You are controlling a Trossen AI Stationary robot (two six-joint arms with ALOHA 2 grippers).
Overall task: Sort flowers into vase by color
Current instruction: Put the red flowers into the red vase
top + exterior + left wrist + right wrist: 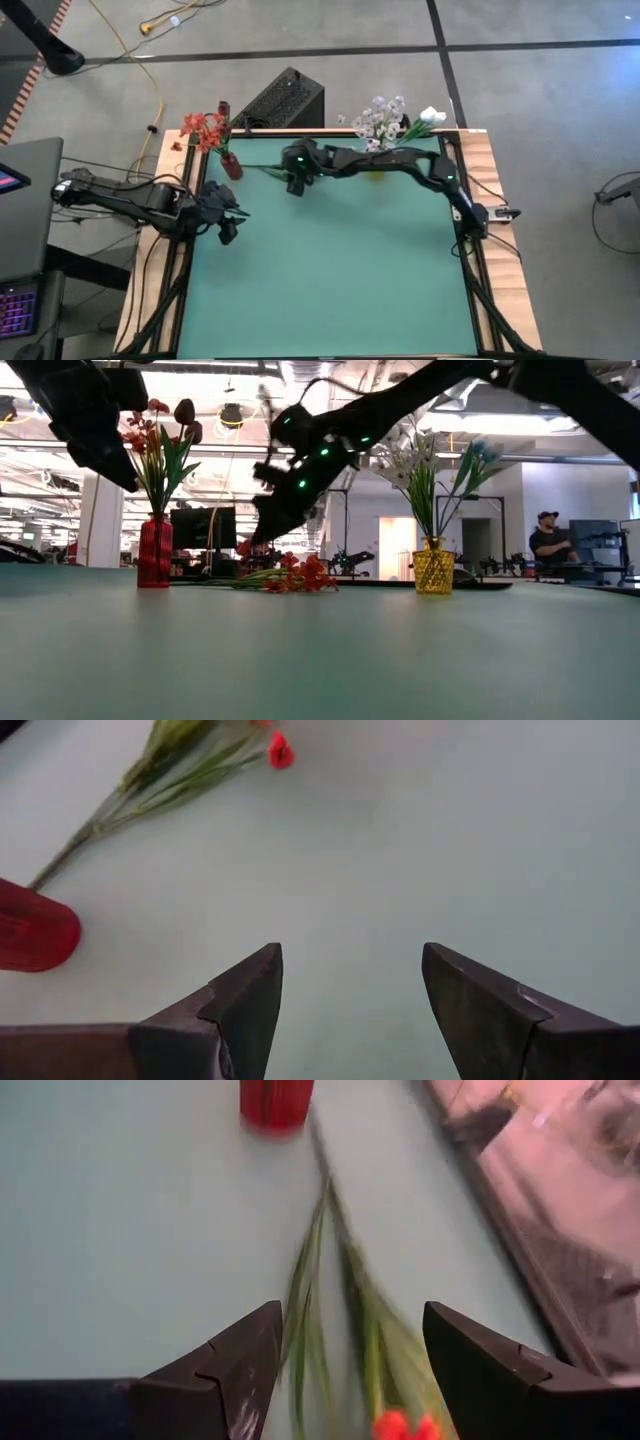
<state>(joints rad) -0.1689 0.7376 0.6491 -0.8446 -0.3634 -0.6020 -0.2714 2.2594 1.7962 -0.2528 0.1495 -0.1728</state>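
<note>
Two vases, red (231, 165) and yellow (433, 572), hold flowers; one red-orange flower (290, 577) lies flat beneath the right gripper (295, 185), fingers apart. The left gripper (228, 232) waits, fingers apart.

Two dark jointed arms, green indicator lights glowing on the right arm (400, 160), black cables, dark wedge-shaped fingers (245, 1000).

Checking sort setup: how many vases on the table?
2. Red vase at the far left corner, holding red flowers; yellow vase at the far edge right of centre, holding white flowers. None seems hidden.
</note>
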